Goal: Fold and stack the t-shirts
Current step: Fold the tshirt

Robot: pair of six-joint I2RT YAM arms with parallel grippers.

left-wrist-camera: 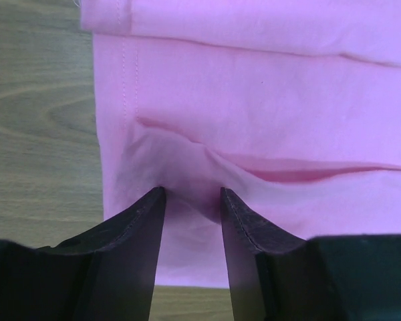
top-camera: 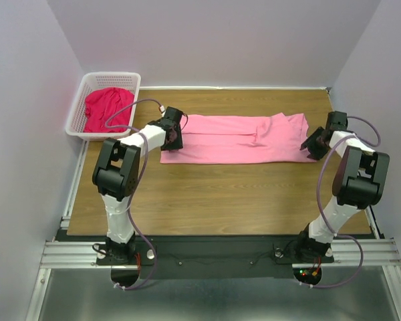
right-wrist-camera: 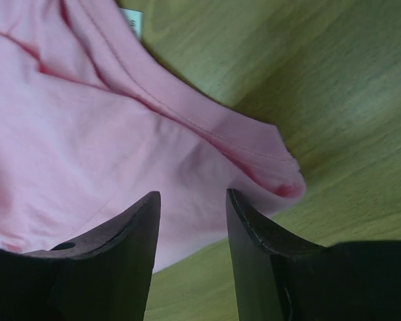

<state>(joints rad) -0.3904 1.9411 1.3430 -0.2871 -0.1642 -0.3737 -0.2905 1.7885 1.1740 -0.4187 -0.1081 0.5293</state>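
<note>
The light pink t-shirt (top-camera: pixel 240 137) lies folded into a long band across the wooden table. My left gripper (top-camera: pixel 176 136) is down on its left end. In the left wrist view my left gripper (left-wrist-camera: pixel 192 192) has its jaws apart, tips pressed into the pink t-shirt (left-wrist-camera: pixel 254 100), with a pucker of cloth rising between them. My right gripper (top-camera: pixel 312 144) is at the shirt's right end. In the right wrist view my right gripper (right-wrist-camera: pixel 192 194) stands open over the edge of the pink t-shirt (right-wrist-camera: pixel 67 134), beside a folded hem. The crimson t-shirt (top-camera: pixel 107 110) lies crumpled in the basket.
A white lattice basket (top-camera: pixel 77 114) stands at the table's back left corner, close to the left arm's elbow. Grey walls close in on three sides. Bare wood table (top-camera: pixel 220 194) lies between the shirt and the arm bases.
</note>
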